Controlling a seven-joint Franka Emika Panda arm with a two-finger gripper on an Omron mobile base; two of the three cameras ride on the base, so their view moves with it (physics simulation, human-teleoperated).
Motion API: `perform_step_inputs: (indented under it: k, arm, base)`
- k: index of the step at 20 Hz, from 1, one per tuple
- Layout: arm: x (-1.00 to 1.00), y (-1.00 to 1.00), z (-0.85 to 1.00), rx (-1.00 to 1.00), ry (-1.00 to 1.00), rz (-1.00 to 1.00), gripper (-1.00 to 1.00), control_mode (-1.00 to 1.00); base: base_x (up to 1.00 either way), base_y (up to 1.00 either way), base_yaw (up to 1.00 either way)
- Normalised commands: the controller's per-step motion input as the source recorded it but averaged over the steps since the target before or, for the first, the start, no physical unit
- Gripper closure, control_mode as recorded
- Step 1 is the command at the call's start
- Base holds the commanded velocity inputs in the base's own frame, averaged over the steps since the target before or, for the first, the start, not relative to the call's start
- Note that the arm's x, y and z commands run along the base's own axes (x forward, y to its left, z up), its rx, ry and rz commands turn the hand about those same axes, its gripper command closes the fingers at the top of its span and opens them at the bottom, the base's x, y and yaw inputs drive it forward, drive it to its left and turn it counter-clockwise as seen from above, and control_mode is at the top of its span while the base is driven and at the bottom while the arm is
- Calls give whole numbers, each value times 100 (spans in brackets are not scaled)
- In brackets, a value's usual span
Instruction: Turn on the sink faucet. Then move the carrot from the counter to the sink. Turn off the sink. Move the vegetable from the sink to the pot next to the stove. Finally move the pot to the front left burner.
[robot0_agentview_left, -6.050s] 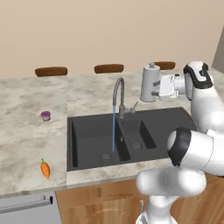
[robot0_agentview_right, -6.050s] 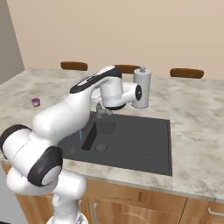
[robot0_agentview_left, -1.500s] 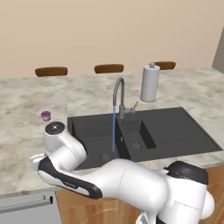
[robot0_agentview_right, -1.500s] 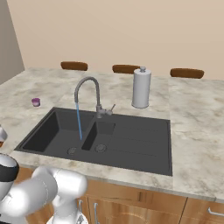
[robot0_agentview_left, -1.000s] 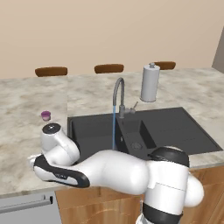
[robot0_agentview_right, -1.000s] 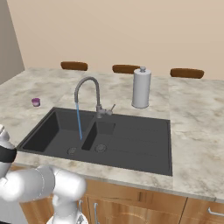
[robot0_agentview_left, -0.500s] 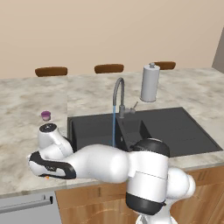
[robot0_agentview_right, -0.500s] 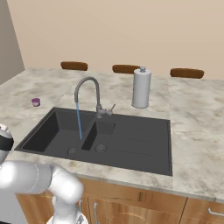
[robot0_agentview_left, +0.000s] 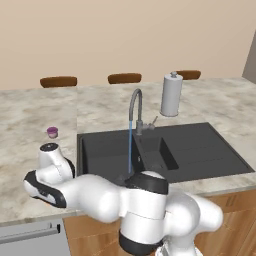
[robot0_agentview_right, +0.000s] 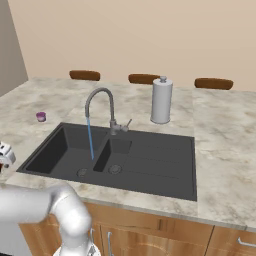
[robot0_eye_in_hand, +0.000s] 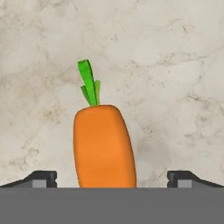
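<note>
Gripper (robot0_eye_in_hand: 112, 179) jaws stand wide apart at the bottom of the hand view, the carrot (robot0_eye_in_hand: 103, 144) lying between the two tips on the marbled counter (robot0_eye_in_hand: 175, 65), green top pointing to the upper middle of the frame.

From the left base view, the arm bends down at lower left over the counter's front edge; the sink faucet (robot0_agentview_left: 134, 107) at centre runs blue water into the sink (robot0_agentview_left: 200, 150). A purple cup (robot0_agentview_left: 52, 132) sits mid-left.

From the right base view, a paper-towel roll (robot0_agentview_right: 161, 100) stands upper centre, behind the sink.
</note>
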Motion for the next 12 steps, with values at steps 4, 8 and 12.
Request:
perform_step_inputs:
  k: [4, 8, 12]
  arm:
    - [5, 22, -37, -2, 3, 0, -100, -100]
    - [9, 17, -41, -1, 0, 0, 100, -100]
    - [1, -20, -10, 2, 0, 0, 100, -100]
  base:
    - [0, 0, 0]
    - [0, 0, 0]
    - [0, 0, 0]
